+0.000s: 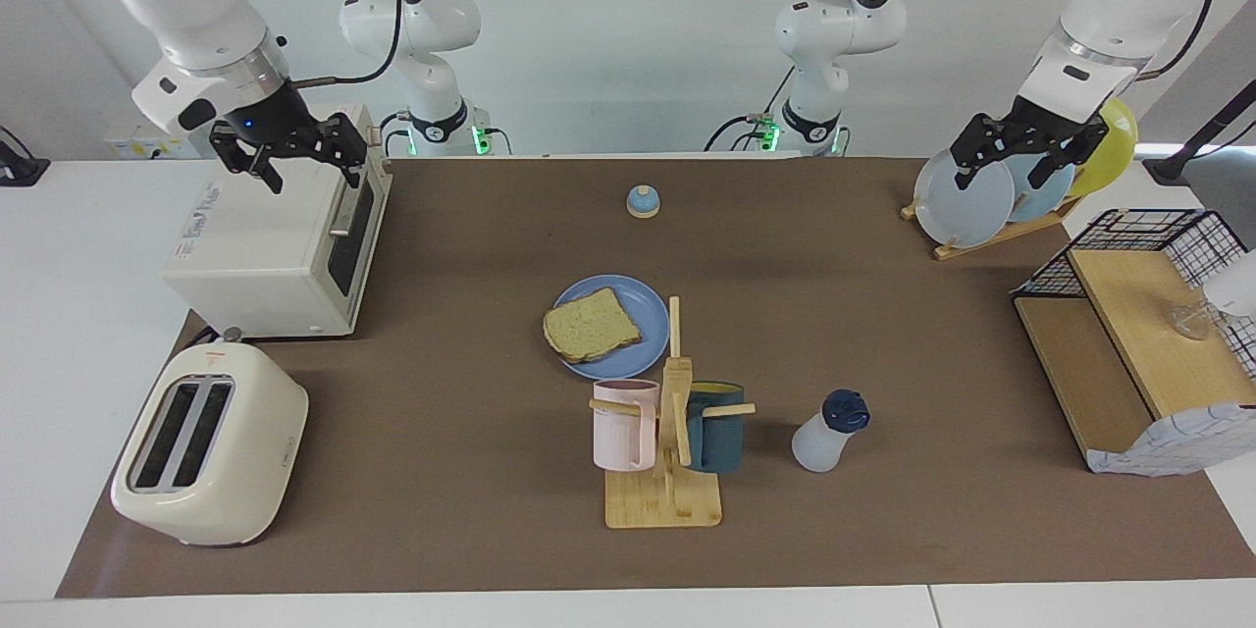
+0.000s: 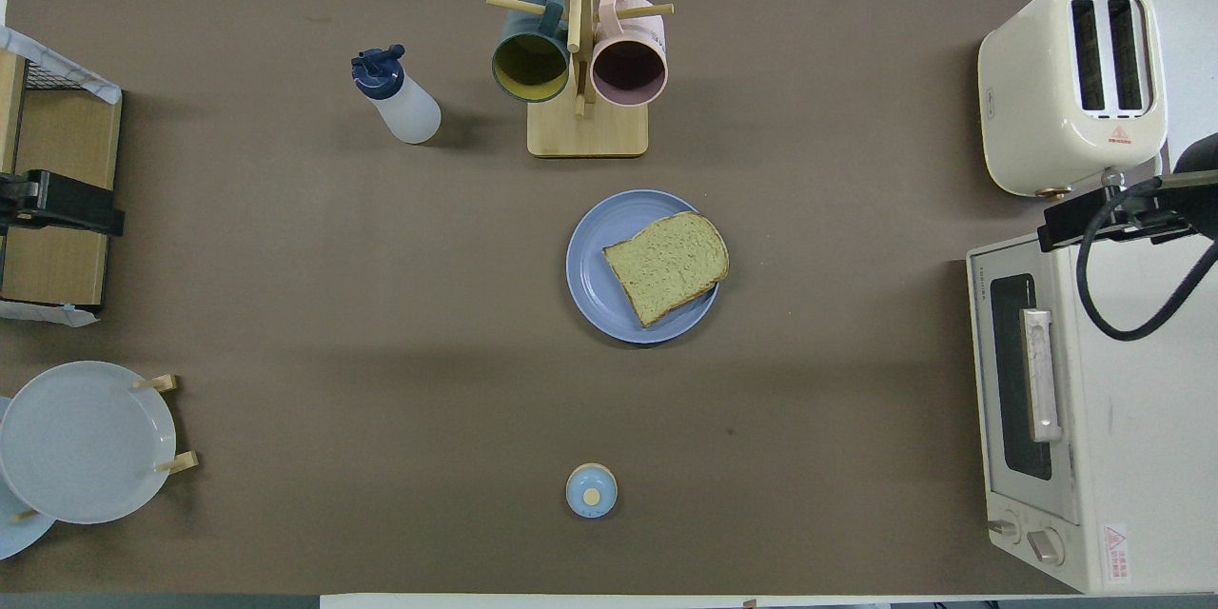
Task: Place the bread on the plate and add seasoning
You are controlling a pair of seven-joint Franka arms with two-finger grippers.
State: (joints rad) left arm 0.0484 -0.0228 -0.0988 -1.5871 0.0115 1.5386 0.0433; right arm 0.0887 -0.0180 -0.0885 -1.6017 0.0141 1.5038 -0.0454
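The bread (image 1: 592, 325) is a light-brown slice lying flat on the blue plate (image 1: 643, 299) in the middle of the mat, and its crust overhangs the rim toward the right arm's end (image 2: 668, 266). The seasoning (image 1: 829, 430), a translucent white bottle with a navy cap, stands upright beside the mug rack toward the left arm's end, farther from the robots than the plate. My left gripper (image 1: 1013, 167) hangs open over the wooden shelf with nothing in it. My right gripper (image 1: 310, 172) waits open and bare over the toaster oven.
A white toaster oven (image 1: 265, 245) and a cream toaster (image 1: 211, 446) stand at the right arm's end. A wooden mug rack (image 1: 667, 451) with two mugs stands just past the plate. A small bell (image 1: 643, 202), a rack of pale plates (image 1: 967, 196) and a wooden shelf (image 1: 1138, 353) also stand here.
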